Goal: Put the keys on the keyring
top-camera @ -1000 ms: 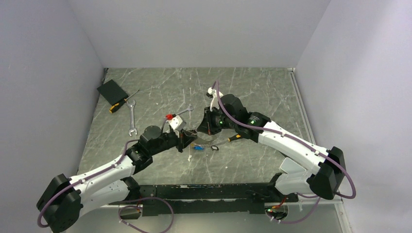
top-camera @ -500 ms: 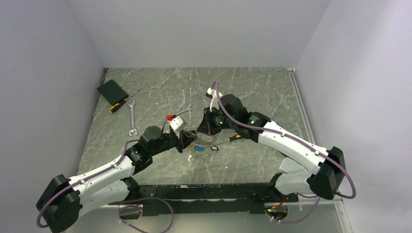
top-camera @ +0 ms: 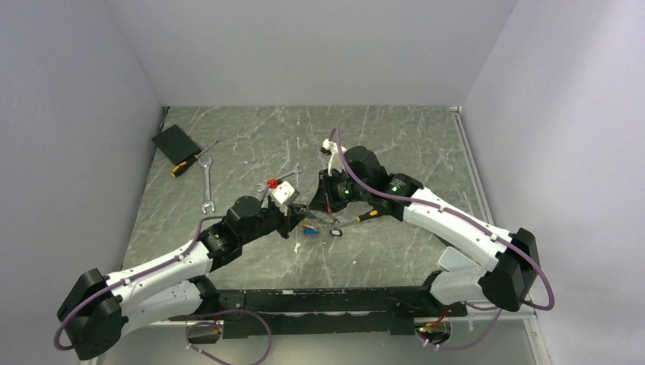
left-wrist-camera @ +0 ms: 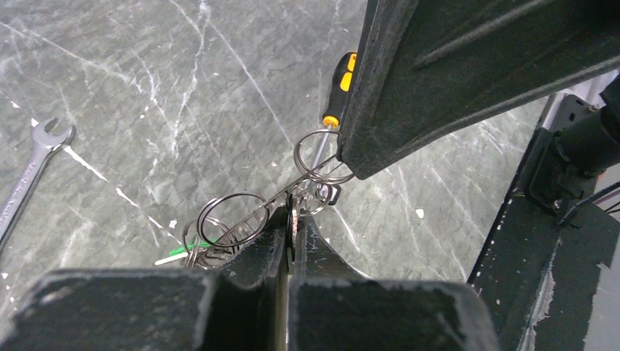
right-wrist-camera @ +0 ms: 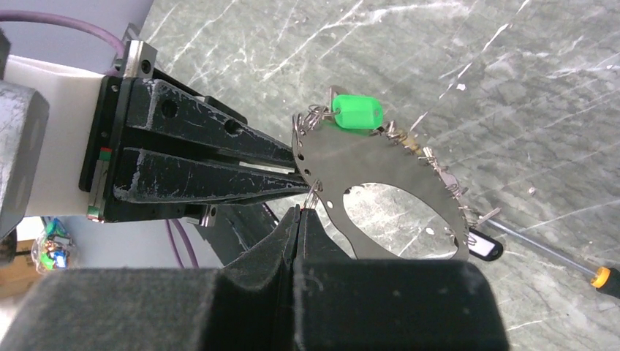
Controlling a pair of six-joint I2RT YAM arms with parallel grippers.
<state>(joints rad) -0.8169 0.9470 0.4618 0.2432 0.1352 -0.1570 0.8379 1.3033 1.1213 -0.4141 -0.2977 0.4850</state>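
Left gripper (left-wrist-camera: 291,219): fingers clenched on the near rim of the keyring (right-wrist-camera: 343,164). It holds the flat silver hoop up, apparently clear of the table (top-camera: 395,137), probably as a steady anchor for the other arm.
Keyring: sits mid-table between the two grippers, its oval opening facing the right wrist camera. Small holes along its rim carry little rings.
Right gripper (right-wrist-camera: 300,213): fingers pressed shut just beside the left's tips, nipping what looks like a small wire ring (left-wrist-camera: 322,156) at the hoop's rim. This is likely to thread or spread it; I cannot tell which.
Keys: the green key (right-wrist-camera: 356,113) is beside the left gripper's fingers, seemingly attached. The black key (right-wrist-camera: 484,246) is by its right end. The blue key (top-camera: 309,229) is under the grippers, loose or hung I cannot tell.
Left arm (top-camera: 163,266): stretched low from the near-left base, wrist aimed right and away.
Right arm (top-camera: 456,224): reaches in from the near-right base, wrist folded back toward the left's fingers.
Screwdriver (left-wrist-camera: 340,80): lies beyond the hoop, untouched.
Wrench (left-wrist-camera: 25,175): lies well apart on the left.
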